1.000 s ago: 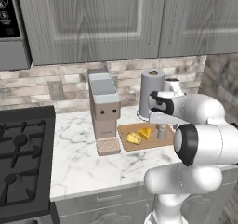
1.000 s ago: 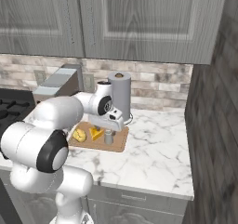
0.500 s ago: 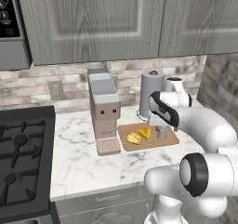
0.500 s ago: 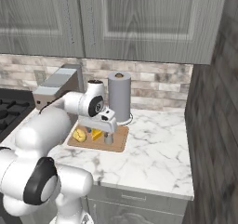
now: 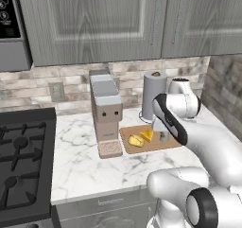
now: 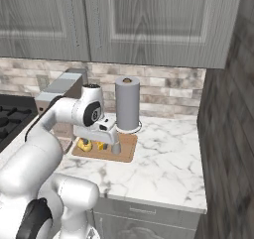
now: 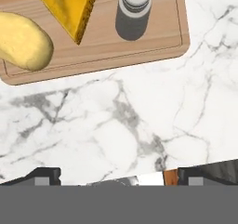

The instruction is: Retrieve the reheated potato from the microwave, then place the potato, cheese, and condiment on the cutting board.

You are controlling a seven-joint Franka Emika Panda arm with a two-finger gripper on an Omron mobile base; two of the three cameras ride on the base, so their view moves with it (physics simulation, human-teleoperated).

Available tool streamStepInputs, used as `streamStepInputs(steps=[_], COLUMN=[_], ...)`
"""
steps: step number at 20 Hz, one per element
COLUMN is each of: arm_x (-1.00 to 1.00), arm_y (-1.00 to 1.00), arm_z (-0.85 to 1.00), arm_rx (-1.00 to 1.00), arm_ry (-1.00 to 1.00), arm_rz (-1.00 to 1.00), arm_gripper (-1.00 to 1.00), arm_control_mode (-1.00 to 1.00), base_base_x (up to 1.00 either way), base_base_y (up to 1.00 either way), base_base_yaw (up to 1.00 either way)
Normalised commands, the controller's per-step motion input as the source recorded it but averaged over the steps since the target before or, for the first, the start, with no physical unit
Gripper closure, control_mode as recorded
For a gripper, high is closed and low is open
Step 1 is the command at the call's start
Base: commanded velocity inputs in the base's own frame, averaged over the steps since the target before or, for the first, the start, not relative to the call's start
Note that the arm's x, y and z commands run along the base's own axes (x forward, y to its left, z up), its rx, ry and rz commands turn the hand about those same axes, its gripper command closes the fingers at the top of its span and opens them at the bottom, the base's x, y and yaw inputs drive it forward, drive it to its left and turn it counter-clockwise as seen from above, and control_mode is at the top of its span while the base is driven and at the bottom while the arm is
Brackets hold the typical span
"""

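on the small tan wooden cutting board, which lies on the white marbled counter just right of the boxy tan machine and in front of the grey paper-towel roll, three things already sit: the smooth pale-yellow oval potato at the left end, the orange-yellow flat-faced wedge of cheese just beside it and apart from it, and the small grey shaker with a white perforated cap, upright, toward the right end. the two-finger gripper hangs above the counter at the board's near edge, its dark tips spread wide with bare marble between them and nothing held. judged from how things lie, the placing looks done and nothing more needs lifting. should any piece need resetting: the potato looks light and firm but rounded and smooth, so it would likely roll or squirt out of a pinch near its ends; take it across its short middle. the cheese looks light and somewhat soft, its flat faces giving a sure hold if the fingers close on two parallel sides rather than the pointed edge. the shaker seems stiff, light and tall for its foot, so easy to tip; grip it around the body below the cap, straight down.
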Motion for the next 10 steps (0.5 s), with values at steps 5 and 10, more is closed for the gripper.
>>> streamStepInputs(steps=[5,10], arm_x=[-0.5,-0.41], arm_y=[0.12,0.09], arm_z=[0.18,0.32], arm_rx=[0.0,0.0], arm_ry=[-0.15,-0.03], arm_rz=[0.05,0.08], arm_gripper=[-1.0,-1.0], arm_control_mode=[-1.0,-1.0], base_base_x=[0.0,0.0], base_base_y=[0.0,0.0], base_base_yaw=[0.0,0.0])
